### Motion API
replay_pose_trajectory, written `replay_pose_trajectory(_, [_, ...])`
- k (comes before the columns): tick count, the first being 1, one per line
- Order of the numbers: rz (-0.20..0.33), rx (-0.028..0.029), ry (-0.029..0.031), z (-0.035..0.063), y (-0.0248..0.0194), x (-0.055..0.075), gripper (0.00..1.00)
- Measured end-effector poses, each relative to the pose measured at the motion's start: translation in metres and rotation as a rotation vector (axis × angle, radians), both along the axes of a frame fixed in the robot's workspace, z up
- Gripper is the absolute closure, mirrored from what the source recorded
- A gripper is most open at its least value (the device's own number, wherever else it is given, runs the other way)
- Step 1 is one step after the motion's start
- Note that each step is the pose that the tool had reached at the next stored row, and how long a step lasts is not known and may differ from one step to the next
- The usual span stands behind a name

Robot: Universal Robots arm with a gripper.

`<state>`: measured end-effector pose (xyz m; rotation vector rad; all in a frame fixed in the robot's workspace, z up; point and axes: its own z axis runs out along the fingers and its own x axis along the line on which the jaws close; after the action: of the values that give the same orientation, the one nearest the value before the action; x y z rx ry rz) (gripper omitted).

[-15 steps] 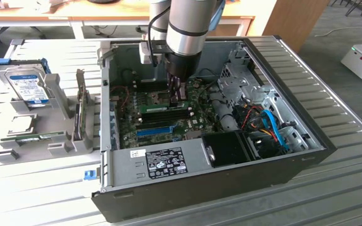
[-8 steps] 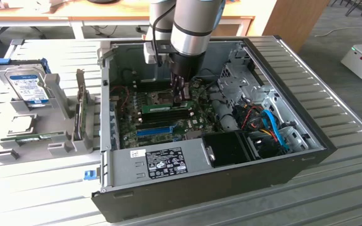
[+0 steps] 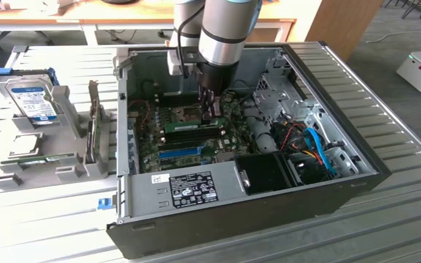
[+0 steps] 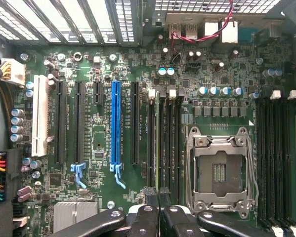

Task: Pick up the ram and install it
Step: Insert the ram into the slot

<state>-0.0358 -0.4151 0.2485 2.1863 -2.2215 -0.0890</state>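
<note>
One ram, a green strip on edge among black memory slots inside one open computer case. My one pincer, fingertips pressed together, hangs over its end; whether they touch it is hard to make out.
</note>
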Motion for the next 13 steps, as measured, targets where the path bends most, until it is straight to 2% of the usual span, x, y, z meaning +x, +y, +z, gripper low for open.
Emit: replay_pose_trajectory(13, [0.000, 0.0000, 0.0000, -0.0083, 0.0000, 0.0000, 0.88])
